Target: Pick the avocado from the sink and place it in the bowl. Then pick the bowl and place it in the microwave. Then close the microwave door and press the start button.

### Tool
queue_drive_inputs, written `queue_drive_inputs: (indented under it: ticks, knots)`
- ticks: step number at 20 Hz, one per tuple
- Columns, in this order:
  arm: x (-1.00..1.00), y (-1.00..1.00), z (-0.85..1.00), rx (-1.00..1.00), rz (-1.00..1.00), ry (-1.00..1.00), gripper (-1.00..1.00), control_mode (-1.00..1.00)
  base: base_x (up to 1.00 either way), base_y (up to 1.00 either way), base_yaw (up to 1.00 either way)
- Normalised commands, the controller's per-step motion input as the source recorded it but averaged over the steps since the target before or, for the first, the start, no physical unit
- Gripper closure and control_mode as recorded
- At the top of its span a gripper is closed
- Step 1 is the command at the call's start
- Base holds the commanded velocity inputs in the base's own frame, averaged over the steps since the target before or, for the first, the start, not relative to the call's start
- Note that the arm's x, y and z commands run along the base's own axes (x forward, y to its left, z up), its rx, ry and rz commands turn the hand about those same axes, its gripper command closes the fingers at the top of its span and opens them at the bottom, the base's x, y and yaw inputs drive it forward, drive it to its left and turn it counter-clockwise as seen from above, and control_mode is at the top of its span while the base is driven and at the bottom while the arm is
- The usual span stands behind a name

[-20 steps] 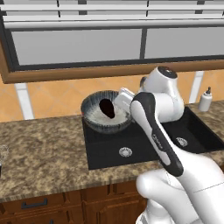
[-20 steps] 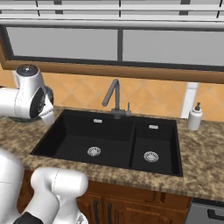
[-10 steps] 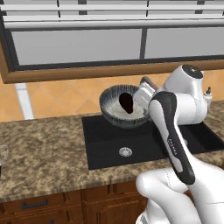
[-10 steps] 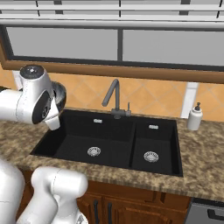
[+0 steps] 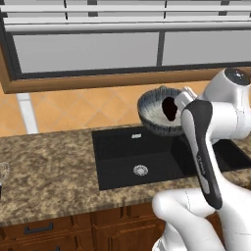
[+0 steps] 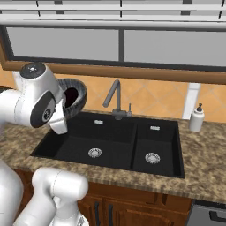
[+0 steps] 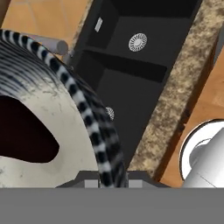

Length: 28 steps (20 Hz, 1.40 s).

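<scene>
The blue-grey bowl (image 5: 151, 115) hangs tilted in the air above the black sink (image 5: 120, 159), its pale inside facing the left base camera. The dark avocado (image 5: 170, 109) lies inside it. My gripper (image 5: 185, 96) is shut on the bowl's rim, at its right side, partly behind my own arm. In the right base view the bowl (image 6: 76, 96) with the avocado (image 6: 70, 94) peeks out behind my upper arm, over the sink's (image 6: 114, 137) left basin. In the hand view my gripper (image 7: 107, 177) pinches the streaked rim of the bowl (image 7: 87, 127), beside the avocado (image 7: 22, 131). The microwave and its door are out of view.
A grey gooseneck tap (image 6: 113, 98) rises behind the sink's divider. A white soap bottle (image 6: 196, 118) stands on the speckled counter (image 6: 203, 167) at the right. Steel drains (image 6: 94, 152) sit in both basins. A window runs along the wall above.
My arm has swung to the right with the bowl and avocado, from over the sink's left rear corner to above the basin. The grip has stayed the same.
</scene>
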Motion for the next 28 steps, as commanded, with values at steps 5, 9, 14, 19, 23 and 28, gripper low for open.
queue_drive_inputs:
  ticks: [5,9,14,19,23,28]
  knots:
    - [-0.03,-0.68,-0.01,0.0,-0.16,-0.01,1.0,-1.0,0.0,0.0,0.0]
    - [0.0,-0.52,0.0,0.0,-0.16,0.0,1.0,-1.0,0.0,0.0,0.0]
    - [0.0,-0.13,0.0,0.0,-0.07,0.0,1.0,1.0,-0.23,-0.19,-0.12]
    - [0.0,0.0,0.0,0.0,0.0,0.0,1.0,1.0,-0.97,-0.21,-0.18]
    - [0.0,0.0,0.0,0.0,0.0,0.0,1.0,1.0,-1.0,-0.48,-0.23]
    - [0.0,0.0,0.0,0.0,0.0,0.0,1.0,1.0,-0.64,-0.45,-0.63]
